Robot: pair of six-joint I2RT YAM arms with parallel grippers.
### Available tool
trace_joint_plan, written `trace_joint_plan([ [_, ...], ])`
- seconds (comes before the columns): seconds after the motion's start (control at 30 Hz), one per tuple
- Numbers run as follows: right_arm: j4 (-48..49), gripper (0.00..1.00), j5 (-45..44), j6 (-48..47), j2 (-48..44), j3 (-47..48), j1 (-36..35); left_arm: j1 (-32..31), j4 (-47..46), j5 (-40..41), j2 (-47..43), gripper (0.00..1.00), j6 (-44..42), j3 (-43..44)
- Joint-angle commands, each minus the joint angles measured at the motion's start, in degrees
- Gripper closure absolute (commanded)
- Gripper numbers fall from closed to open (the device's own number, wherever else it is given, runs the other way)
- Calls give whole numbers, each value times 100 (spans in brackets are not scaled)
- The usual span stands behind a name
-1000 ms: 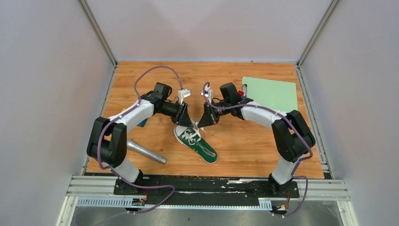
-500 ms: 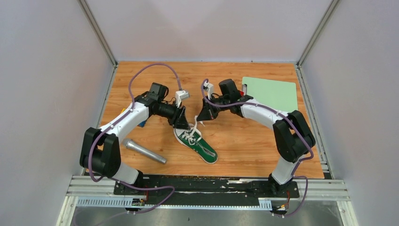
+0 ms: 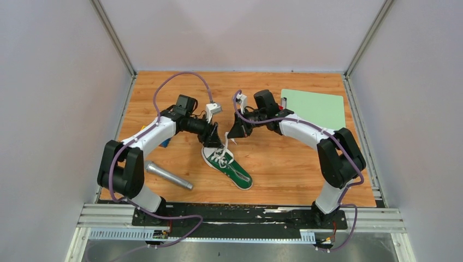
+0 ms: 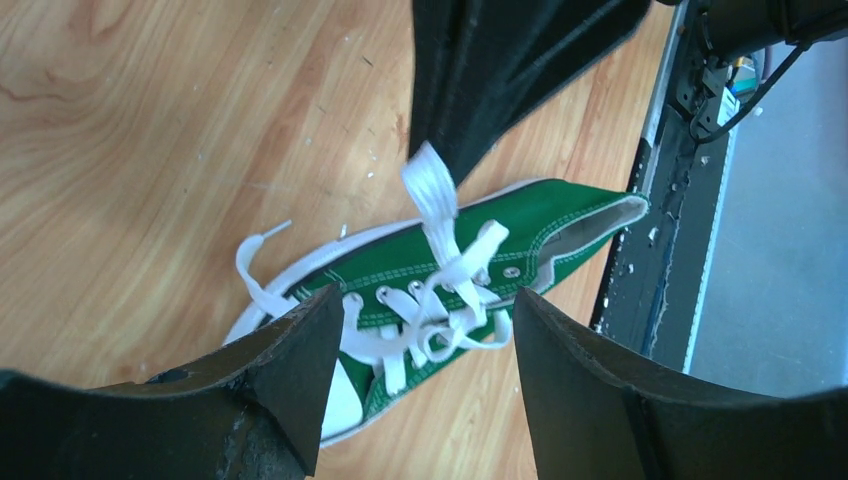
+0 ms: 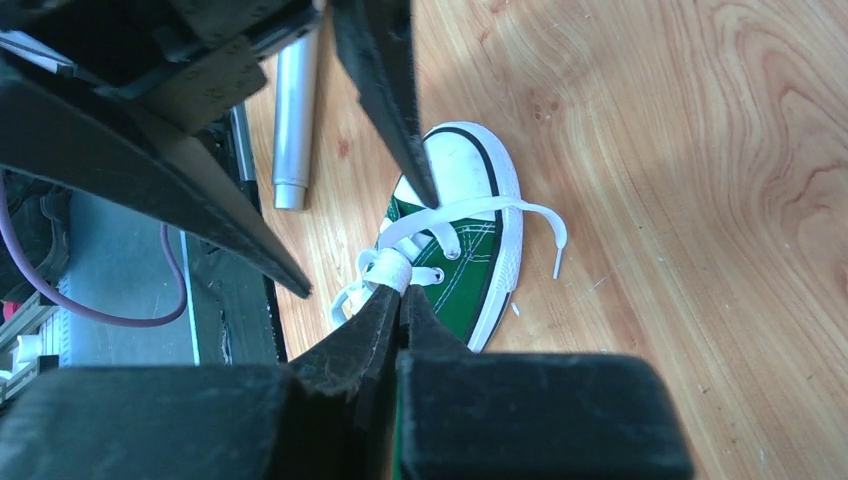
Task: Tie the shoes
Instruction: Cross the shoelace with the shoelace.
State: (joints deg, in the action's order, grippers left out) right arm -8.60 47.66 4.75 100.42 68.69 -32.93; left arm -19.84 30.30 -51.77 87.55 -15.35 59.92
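Near the middle of the wooden table [image 3: 284, 164]: a green sneaker [image 3: 229, 169], toe to the far left, heel to the near right. Above its toe end, the left gripper [image 3: 216, 143], fingers spread apart. Just right of that, the right gripper [image 3: 232, 138], fingers pressed together on one white lace [image 4: 430, 185] held up off the sneaker. At near left, a metal cylinder [image 3: 168, 176]; at far right, a green mat [image 3: 314, 108].

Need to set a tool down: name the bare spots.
Bare wood: between sneaker and right arm base, and along the far edge. Crowded where left end effector and right end effector meet over the lace.
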Motion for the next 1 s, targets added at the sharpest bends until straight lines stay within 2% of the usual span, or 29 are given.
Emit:
trace_joint_plan([
  [0.0, 255, 99, 224, -160, -75, 17, -29, 2, -924, -629, 348, 30, 118, -43],
  [0.17, 238, 99, 237, -254, -180, -68, -30, -131, -552, -1085, 684, 34, -346, 93],
  [0.3, 236, 99, 214, -258, -198, -108, -30, -252, -261, -997, 759, 40, -756, 53],
  [0.43, 222, 99, 194, -277, -257, -134, -30, -279, -229, -907, 800, 48, -812, 29],
  [0.7, 201, 99, 356, -362, -322, -210, -27, -284, 608, -1182, 1275, 96, -1171, 488],
  [0.73, 199, 99, 535, -358, -333, -219, -29, -288, 643, -1229, 1287, 98, -1171, 539],
  [0.87, 403, 100, 1725, 239, -192, -233, -48, -284, 511, -1246, 1285, 100, -759, 514],
  [0.97, 1250, 100, 2014, 598, -236, -588, -186, -277, 391, -1276, 1266, 100, -526, 489],
])
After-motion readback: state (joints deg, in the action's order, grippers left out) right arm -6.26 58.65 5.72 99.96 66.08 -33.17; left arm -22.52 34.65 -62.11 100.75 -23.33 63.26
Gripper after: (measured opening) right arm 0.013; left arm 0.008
